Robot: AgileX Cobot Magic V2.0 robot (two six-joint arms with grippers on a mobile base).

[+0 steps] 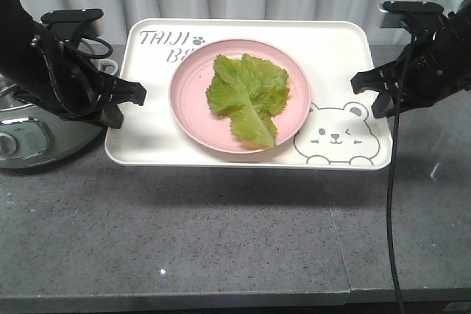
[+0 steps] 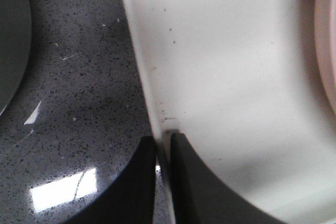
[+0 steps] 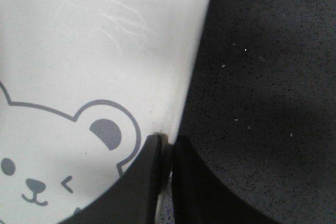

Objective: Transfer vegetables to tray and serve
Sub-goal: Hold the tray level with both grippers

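The vegetables, one crinkly green lettuce leaf [image 1: 249,97], lie on a round pink plate [image 1: 191,108] in the middle of the cream tray [image 1: 147,137]. The tray casts a wide shadow on the counter under its front edge and looks held slightly above it. My left gripper [image 1: 121,108] is shut on the tray's left rim; the left wrist view shows its fingers [image 2: 164,139] pinching the rim of the tray [image 2: 226,66]. My right gripper [image 1: 366,86] is shut on the right rim, its fingers [image 3: 168,141] clamped beside the bear drawing on the tray [image 3: 105,51].
A grey rice cooker [image 1: 22,137] stands at the far left, close behind my left arm. Dark speckled counter [image 1: 221,233] stretches in front of the tray. A black cable [image 1: 390,204] hangs from the right arm. White curtain closes the back.
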